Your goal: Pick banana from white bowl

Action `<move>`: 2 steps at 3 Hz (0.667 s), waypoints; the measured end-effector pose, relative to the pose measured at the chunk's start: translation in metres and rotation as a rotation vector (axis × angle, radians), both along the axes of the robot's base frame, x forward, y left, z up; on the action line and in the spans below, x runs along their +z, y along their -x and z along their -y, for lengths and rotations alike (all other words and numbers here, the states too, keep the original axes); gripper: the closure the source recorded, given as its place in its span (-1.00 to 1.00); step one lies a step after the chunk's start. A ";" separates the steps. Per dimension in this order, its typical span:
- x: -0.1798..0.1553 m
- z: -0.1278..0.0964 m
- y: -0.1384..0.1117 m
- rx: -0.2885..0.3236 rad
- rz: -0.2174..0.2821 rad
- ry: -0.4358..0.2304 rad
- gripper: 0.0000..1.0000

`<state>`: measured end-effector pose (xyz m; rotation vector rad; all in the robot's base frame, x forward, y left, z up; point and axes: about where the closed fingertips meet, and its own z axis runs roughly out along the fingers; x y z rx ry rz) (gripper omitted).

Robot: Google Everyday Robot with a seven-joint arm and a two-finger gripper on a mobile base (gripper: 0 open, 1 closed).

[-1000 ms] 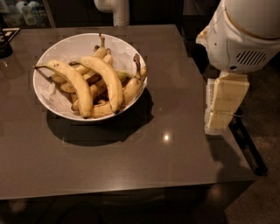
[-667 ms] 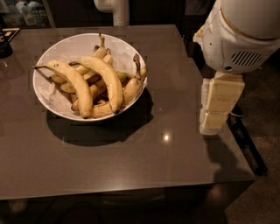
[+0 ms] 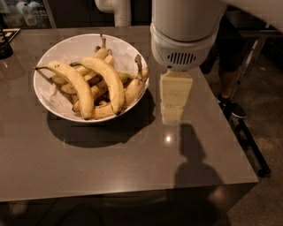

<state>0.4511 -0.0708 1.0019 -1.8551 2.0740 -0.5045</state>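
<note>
The white bowl [image 3: 53,101] stands on the left half of the grey table and holds several bananas. The banana [image 3: 110,79], thick, strongly curved and plain yellow with a dark blunt tip, lies on top of the pile in the middle of the bowl. An equally long banana with a thin pointed stem [image 3: 75,84] lies just left of it. Smaller, browner bananas lie under and behind them. My gripper [image 3: 174,102] hangs under the white arm housing [image 3: 185,31], above the table just right of the bowl's rim, apart from the bananas.
The grey table [image 3: 132,167] ends at the right edge near the gripper and at the front. A dark object [image 3: 5,46] sits at the far left. A white post [image 3: 118,9] stands behind the table. A black floor frame [image 3: 250,141] and a shoe [image 3: 232,108] are at the right.
My arm and gripper have moved left from the table's right edge to just beside the bowl. The bowl and bananas have not moved.
</note>
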 end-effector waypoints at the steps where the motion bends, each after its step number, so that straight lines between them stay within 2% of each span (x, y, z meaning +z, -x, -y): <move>1: 0.015 0.000 0.003 -0.016 0.047 -0.002 -1.00; 2: 0.022 -0.003 0.005 -0.014 0.064 -0.007 -1.00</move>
